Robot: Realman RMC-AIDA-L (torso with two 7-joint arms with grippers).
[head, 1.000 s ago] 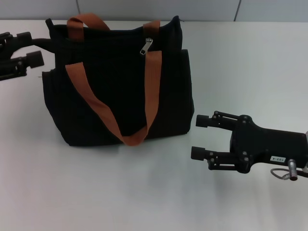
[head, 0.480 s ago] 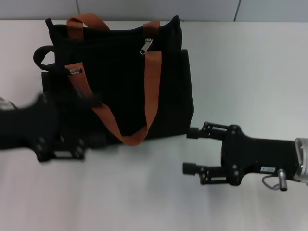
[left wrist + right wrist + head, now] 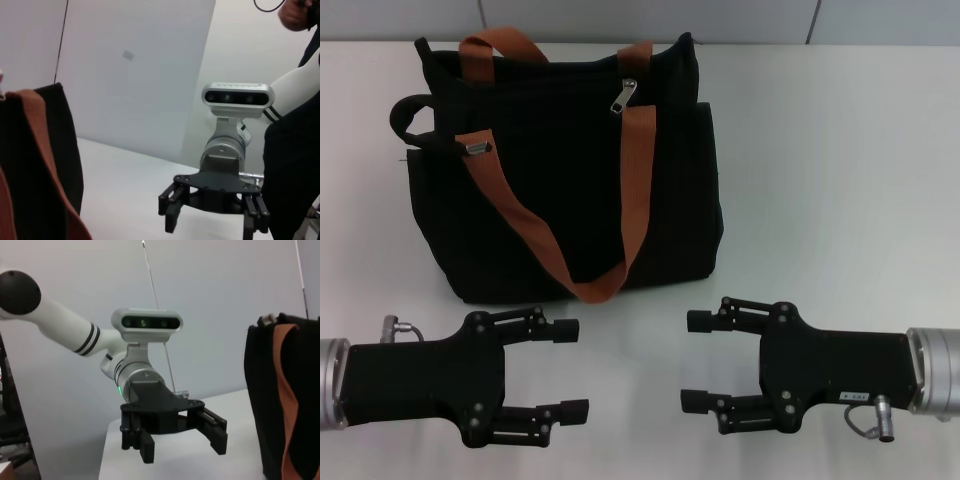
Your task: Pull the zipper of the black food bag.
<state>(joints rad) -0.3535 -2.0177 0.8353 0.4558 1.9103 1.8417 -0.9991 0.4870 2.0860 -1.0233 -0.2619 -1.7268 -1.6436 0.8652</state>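
The black food bag stands upright at the back of the table, with rust-orange handles draped over its front. The silver zipper pull hangs at its top edge, right of middle. At the bag's left end a black strip loops out, and a small silver piece rests on the handle there. My left gripper is open in front of the bag at the lower left. Facing it from the lower right is my right gripper, also open. Neither touches the bag. Each wrist view shows the other arm's gripper and an edge of the bag.
The white table spreads bare to the right of the bag and between the two grippers. A grey wall panel runs along the table's far edge.
The left arm has left the bag's upper left end and swung down to the front left. The right gripper has moved left and nearer. The black strip with its silver piece has come into view.
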